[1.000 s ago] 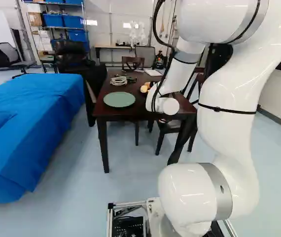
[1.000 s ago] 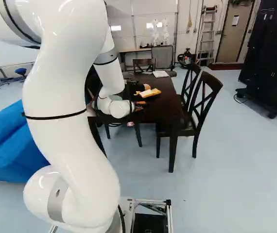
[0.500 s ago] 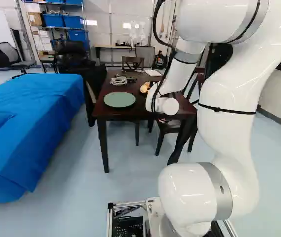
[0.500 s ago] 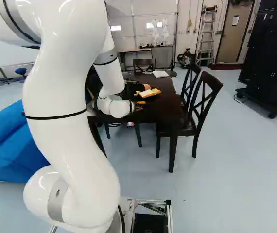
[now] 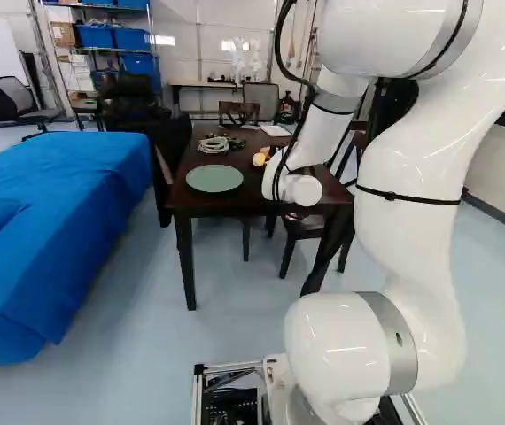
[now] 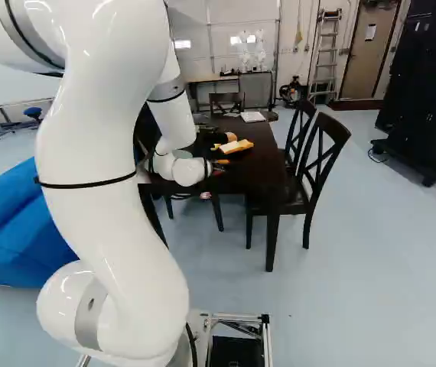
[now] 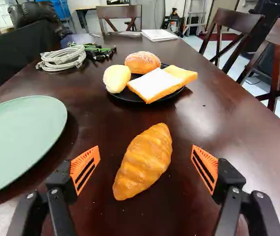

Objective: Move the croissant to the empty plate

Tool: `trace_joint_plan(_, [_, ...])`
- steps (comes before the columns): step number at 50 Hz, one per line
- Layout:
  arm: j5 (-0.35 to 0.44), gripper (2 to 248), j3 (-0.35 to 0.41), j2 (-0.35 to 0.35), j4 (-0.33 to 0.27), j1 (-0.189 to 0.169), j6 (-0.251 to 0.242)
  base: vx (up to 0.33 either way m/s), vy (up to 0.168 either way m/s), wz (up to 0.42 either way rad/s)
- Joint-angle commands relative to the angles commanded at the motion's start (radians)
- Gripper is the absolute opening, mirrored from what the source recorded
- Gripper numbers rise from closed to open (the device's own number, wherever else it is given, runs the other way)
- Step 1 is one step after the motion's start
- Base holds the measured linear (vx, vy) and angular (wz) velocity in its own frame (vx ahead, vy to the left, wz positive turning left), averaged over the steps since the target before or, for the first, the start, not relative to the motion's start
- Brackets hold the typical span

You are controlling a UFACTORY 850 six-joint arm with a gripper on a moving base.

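Note:
In the right base view the gripper [image 6: 219,167] shows partly past the wrist, low over the table's near part. The wrist view has the gripper [image 7: 146,169] with its two orange-padded fingers wide apart. Between and slightly ahead of them the golden-brown croissant [image 7: 144,161] lies on the dark table, touching neither finger. A pale green plate [image 7: 22,135] with nothing on it lies beside the gripper, past one finger; the left base view also shows this green plate [image 5: 214,178]. The arm hides the croissant in both base views.
Beyond the croissant, a black plate [image 7: 126,96] holds a bread slice, a pale roll and a round bun. Coiled cable [image 7: 61,58] and a white notebook [image 7: 159,35] lie farther back. Dark chairs [image 6: 321,164] flank the table [image 6: 268,180]. A blue-covered bed [image 5: 66,212] is at the left.

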Motion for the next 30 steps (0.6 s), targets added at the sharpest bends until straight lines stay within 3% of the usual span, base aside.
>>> trace_joint_plan(20, [0.000, 246, 0.000, 0.000, 0.000, 0.000, 0.000, 0.000, 0.000, 0.000])
trace_joint_plan(21, [0.000, 233, 0.000, 0.000, 0.000, 0.000, 0.000, 0.000, 0.000, 0.000])
trace_joint_plan(30, [0.000, 221, 0.000, 0.000, 0.000, 0.000, 0.000, 0.000, 0.000, 0.000])
